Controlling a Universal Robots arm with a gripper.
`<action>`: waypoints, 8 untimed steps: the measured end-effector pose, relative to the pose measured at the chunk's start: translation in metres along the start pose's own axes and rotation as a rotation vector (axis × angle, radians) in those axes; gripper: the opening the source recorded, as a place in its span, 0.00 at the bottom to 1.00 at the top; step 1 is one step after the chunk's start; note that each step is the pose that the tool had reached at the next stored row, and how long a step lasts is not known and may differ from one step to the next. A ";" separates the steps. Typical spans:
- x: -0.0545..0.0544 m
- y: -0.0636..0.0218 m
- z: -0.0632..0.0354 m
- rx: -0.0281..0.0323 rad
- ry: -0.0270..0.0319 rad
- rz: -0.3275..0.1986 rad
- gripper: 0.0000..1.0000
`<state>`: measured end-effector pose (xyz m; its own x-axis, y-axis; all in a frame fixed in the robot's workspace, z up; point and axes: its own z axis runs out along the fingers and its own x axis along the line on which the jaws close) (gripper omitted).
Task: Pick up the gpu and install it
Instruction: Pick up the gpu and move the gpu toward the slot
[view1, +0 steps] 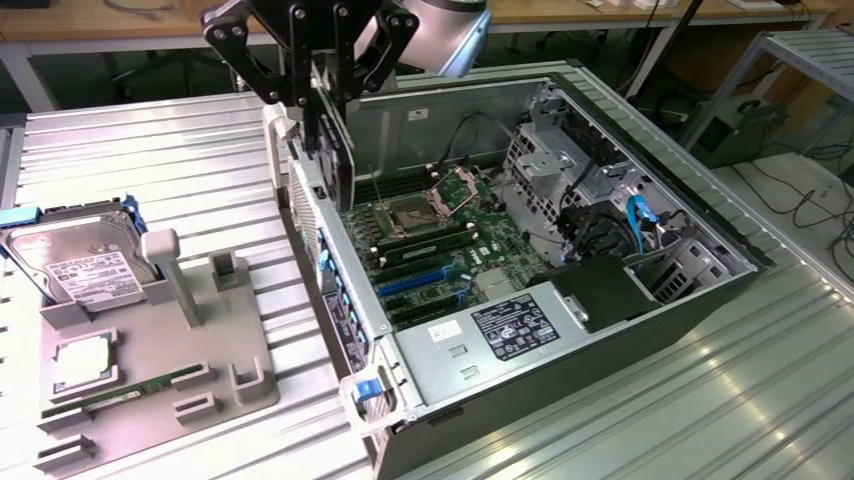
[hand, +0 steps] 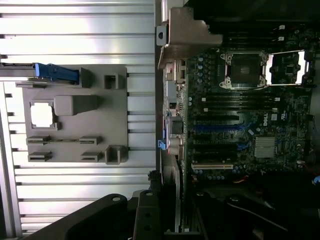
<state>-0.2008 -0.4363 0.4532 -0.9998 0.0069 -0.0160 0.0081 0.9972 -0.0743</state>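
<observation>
My gripper (view1: 324, 105) hangs at the top of the exterior view, shut on the gpu (view1: 334, 160). The gpu is a thin dark card held on edge, upright, above the rear wall of the open computer case (view1: 441, 360). In the wrist view the gripper (hand: 167, 212) grips the card seen edge-on, with its silver bracket (hand: 185, 37) at the far end, over the case's rear edge. The motherboard (hand: 240, 125) lies beside it with its blue expansion slots (hand: 215, 127) bare; these blue slots (view1: 414, 283) sit below and to the exterior view's right of the card.
A grey parts fixture (view1: 200, 350) lies on the ribbed metal table (view1: 160, 150) at the exterior view's left. It carries a silver hard drive (view1: 74, 265), a CPU (view1: 83, 362) and a green RAM stick (view1: 127, 392). Cables and drive cages (view1: 587, 190) crowd the case's far side.
</observation>
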 end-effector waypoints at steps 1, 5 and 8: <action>-0.002 0.0000 0.0000 0.0001 0.0001 0.000 0.27; -0.009 0.0001 0.0002 0.0000 0.0000 0.000 0.27; -0.013 0.0001 0.0003 0.0001 0.0000 0.000 0.27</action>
<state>-0.1878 -0.4363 0.4531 -0.9998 0.0068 -0.0160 0.0080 0.9972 -0.0744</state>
